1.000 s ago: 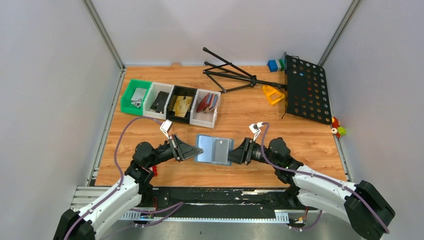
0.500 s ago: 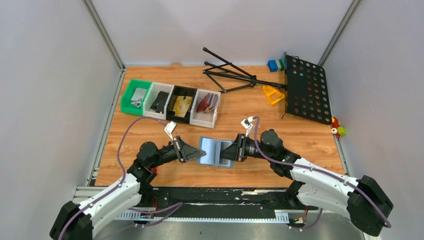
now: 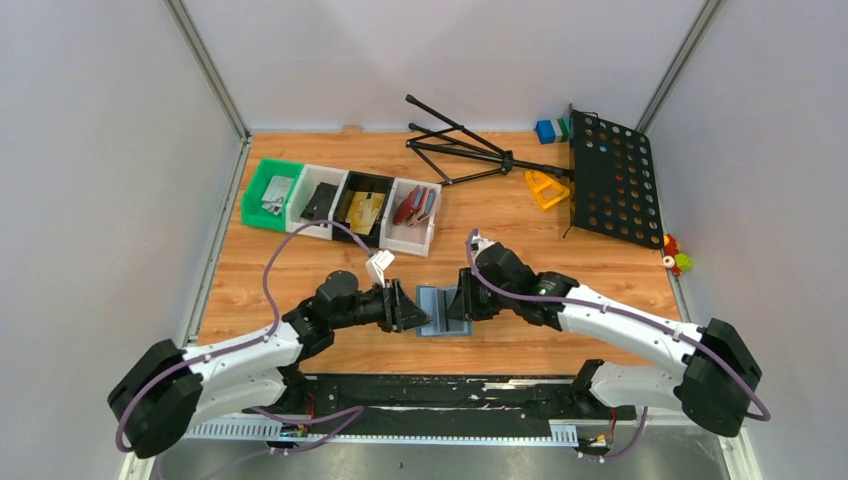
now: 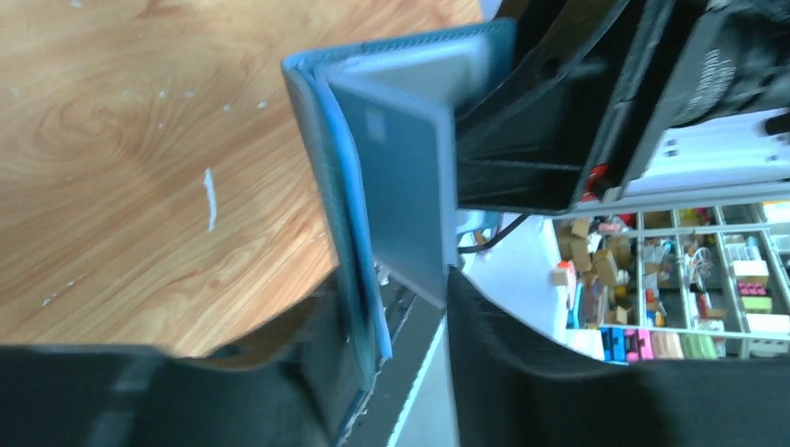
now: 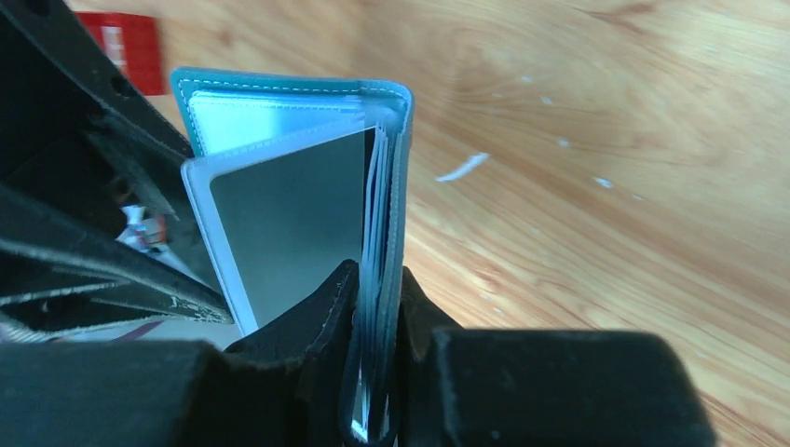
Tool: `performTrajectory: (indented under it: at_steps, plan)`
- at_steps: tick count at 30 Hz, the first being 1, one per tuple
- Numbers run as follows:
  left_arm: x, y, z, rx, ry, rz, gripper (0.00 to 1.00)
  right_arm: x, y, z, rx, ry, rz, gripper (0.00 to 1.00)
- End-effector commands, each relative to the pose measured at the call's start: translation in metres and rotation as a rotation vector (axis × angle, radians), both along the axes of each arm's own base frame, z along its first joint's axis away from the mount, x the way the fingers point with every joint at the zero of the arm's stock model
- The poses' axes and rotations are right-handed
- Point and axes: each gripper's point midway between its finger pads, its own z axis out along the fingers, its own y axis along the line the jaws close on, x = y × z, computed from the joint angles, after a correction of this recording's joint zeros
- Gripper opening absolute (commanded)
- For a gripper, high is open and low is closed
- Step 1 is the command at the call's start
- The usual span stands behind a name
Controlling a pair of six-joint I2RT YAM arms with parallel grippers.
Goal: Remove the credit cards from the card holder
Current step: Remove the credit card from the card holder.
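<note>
Slate-blue and part-folded, the card holder (image 3: 436,303) is near the front edge of the wooden table (image 3: 560,270) in the top external view. It lies between the left gripper (image 3: 418,312) and the right gripper (image 3: 457,306), which meet it from opposite sides. It is held up off the wood, in the right gripper. A row of four bins (image 3: 340,205) sits well apart at the far left. A black perforated stand (image 3: 612,178) lies at the far right.

Left wrist view: the left jaws stand part-way apart. The holder's outer cover lies against one finger. A grey card (image 4: 401,186) in its inner leaf fans out into the gap toward the other. The right gripper's black body is just beyond the holder.

Right wrist view: the right jaws are narrow. Both fingers (image 5: 326,307) are pinched on the holder's stacked leaves at its lower edge. The grey card sits in a pale-edged sleeve and faces the camera. The left gripper is close behind.
</note>
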Motion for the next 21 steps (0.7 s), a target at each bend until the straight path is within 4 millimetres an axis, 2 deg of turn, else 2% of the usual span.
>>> performTrajectory:
  at_steps: [1, 4, 6, 12, 15, 21]
  plan:
    - [0.002, -0.011, -0.005, 0.012, -0.082, -0.058, 0.58, 0.011, -0.035, -0.017, -0.267, -0.02, -0.057, 0.01]
    - [0.001, -0.015, -0.012, -0.007, -0.078, -0.076, 0.67, 0.007, -0.046, -0.026, -0.343, 0.001, -0.043, 0.0]
    - [0.002, -0.017, -0.015, -0.012, -0.08, -0.08, 0.69, 0.004, -0.051, -0.03, -0.368, 0.012, -0.04, 0.0]
    - [0.01, -0.016, -0.03, 0.038, -0.059, -0.042, 0.71, 0.005, -0.06, -0.037, -0.436, 0.01, -0.026, 0.01]
    - [0.011, -0.011, -0.034, 0.064, -0.064, -0.022, 0.71, 0.005, -0.067, -0.047, -0.511, 0.028, -0.005, 0.0]
    - [0.01, -0.002, -0.032, 0.096, -0.089, -0.006, 0.71, 0.001, -0.061, -0.049, -0.48, 0.034, 0.027, 0.0]
